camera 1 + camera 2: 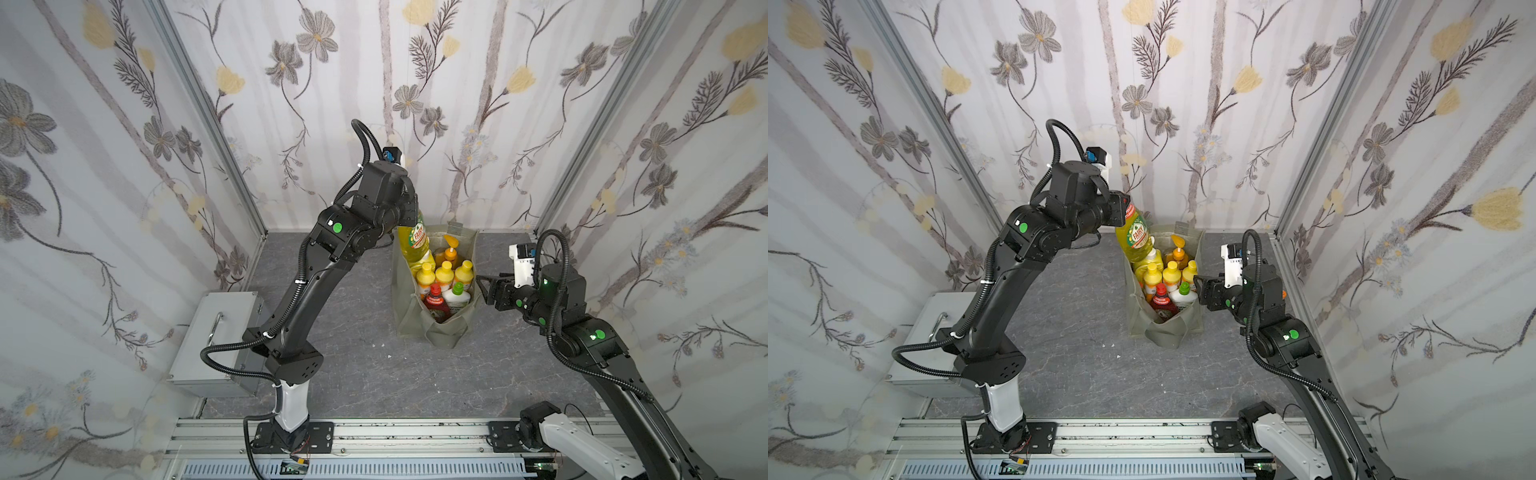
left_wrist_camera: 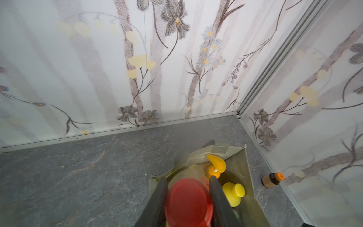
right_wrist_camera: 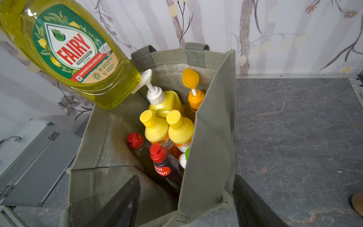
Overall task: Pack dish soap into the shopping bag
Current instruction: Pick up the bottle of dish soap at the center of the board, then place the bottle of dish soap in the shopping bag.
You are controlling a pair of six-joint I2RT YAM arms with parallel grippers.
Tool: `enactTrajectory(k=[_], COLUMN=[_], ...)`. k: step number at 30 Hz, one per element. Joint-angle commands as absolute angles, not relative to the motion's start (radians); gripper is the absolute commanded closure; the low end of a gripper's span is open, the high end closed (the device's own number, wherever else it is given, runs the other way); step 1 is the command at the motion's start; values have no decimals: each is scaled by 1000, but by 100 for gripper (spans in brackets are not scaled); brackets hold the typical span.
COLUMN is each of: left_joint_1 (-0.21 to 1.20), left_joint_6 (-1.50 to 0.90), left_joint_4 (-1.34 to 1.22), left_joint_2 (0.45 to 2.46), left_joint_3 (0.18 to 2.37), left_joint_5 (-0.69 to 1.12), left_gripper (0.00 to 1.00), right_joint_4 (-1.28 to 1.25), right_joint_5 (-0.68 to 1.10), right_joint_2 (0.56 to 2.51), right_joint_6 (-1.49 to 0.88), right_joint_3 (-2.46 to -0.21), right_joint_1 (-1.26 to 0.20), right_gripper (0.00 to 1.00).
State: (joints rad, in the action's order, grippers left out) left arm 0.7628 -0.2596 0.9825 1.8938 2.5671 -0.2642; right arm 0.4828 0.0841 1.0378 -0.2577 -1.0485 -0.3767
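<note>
While my right gripper [image 1: 482,282] gaped, my left gripper [image 2: 188,186] held the tall yellow-green plastic bottle [image 3: 78,55] slanted base-down over the grey-green fabric bag [image 3: 208,125], far left.

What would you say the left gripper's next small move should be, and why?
Probably shift the left gripper sideways, off the white pump head, before lowering. It holds the tilted yellow-green red-capped Fairy bottle above the grey-green fabric bag, and the bottle's base seems to press that pump; bare wall beside it suggests room.
</note>
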Motion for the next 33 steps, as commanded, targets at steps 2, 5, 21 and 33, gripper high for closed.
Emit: enactTrajectory(k=[2, 5, 21, 33], left_joint_1=[783, 793, 795, 802], left_joint_6=[-235, -226, -210, -235], left_joint_4=[954, 953, 1012, 1075], left_joint_2=[1863, 1849, 1905, 2069], left_joint_3=[2544, 2544, 2549, 2685], left_joint_5=[-354, -370, -499, -584], left_gripper=[100, 100, 100, 100], right_joint_4=[468, 464, 463, 460], right_joint_5=[81, 82, 80, 95], right_joint_2=[1039, 1040, 1043, 1060], right_joint_6=[-260, -260, -260, -265], right_joint_3=[-1042, -1040, -1030, -1040], right_joint_1=[-372, -370, -366, -367], right_gripper=[26, 26, 26, 26])
